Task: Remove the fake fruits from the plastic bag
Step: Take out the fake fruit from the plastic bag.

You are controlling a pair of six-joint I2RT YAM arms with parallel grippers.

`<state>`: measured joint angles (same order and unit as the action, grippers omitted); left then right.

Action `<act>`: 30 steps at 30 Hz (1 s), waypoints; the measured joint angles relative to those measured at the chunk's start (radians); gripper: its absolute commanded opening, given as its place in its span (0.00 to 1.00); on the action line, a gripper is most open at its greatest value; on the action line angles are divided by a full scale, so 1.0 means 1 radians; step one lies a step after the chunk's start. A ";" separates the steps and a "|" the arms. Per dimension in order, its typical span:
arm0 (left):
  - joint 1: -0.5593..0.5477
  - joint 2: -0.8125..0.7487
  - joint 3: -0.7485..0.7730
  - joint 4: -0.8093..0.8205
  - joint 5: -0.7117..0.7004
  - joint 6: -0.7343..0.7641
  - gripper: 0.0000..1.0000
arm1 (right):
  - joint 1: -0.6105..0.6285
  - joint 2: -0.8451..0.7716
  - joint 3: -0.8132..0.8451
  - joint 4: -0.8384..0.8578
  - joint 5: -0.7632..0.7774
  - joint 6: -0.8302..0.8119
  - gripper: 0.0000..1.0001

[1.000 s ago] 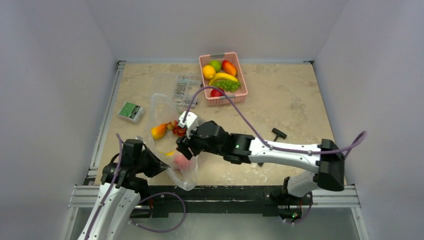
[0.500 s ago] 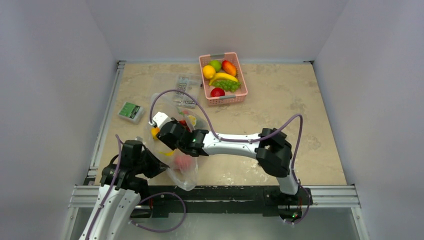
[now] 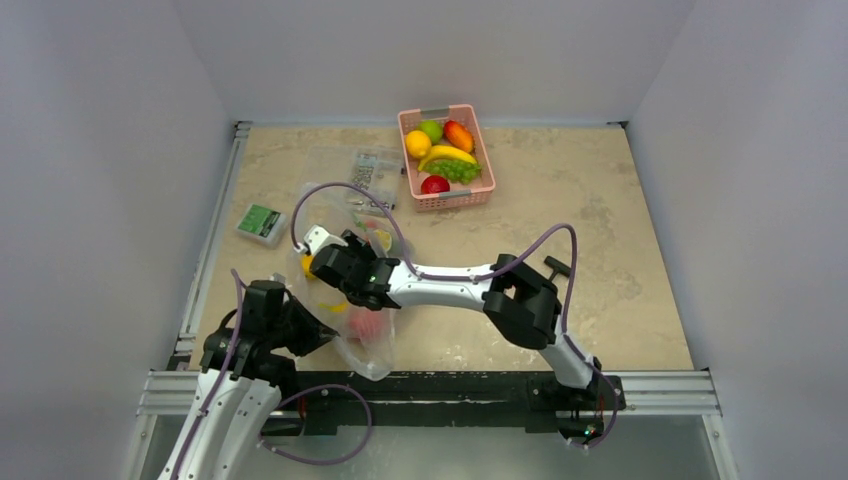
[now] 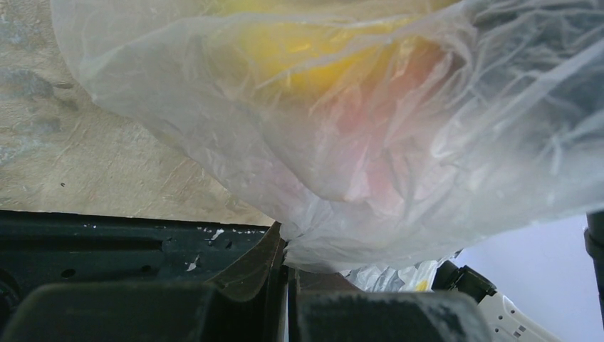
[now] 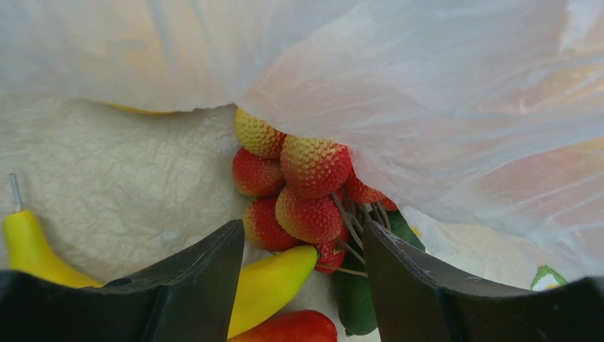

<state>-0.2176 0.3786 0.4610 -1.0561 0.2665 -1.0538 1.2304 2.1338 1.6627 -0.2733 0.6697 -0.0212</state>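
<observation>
Pale grey walls enclose a beige marbled tabletop, seen from above. A pink slatted plastic basket of fruit is set at the far middle. A flat clear case of dark parts is laid just left of it, and a small green-labelled packet nearer the left edge. The large clear crinkly plastic bag is spread at the near left, its near end gathered at the left gripper. The right gripper is reached into the bag's far part, and the small glossy fake fruits are seen through the film.

From the left wrist, the left gripper is seen clenched on a pinch of the plastic bag, which bulges above it. Yellow and red shapes are blurred behind the film.

From the right wrist, the right gripper is seen released, its jaws apart and nothing clamped. Between the fingers a tapered yellow fruit is lying. A cluster of bumpy red-and-yellow berries is found just beyond it, with a dark green piece and a red one beside it. Bag film is draped above.
</observation>
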 measured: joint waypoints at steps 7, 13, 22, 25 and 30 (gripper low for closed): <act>0.000 0.000 0.000 0.000 0.000 0.000 0.00 | -0.028 0.026 0.009 -0.012 0.013 -0.007 0.74; 0.000 0.000 0.000 0.000 0.000 0.000 0.00 | -0.052 0.047 0.015 -0.010 0.010 -0.006 0.74; 0.000 0.001 0.000 0.001 0.000 0.000 0.00 | -0.089 0.106 0.022 0.030 -0.042 -0.011 0.60; 0.000 0.004 0.000 0.002 0.000 0.000 0.00 | -0.093 0.106 0.022 0.057 -0.064 -0.026 0.49; 0.000 0.010 0.000 0.002 0.000 0.000 0.00 | -0.095 0.103 -0.007 0.118 -0.112 -0.045 0.15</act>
<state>-0.2176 0.3889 0.4610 -1.0546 0.2668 -1.0538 1.1358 2.2368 1.6554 -0.1555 0.5575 -0.0666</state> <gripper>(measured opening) 0.004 0.364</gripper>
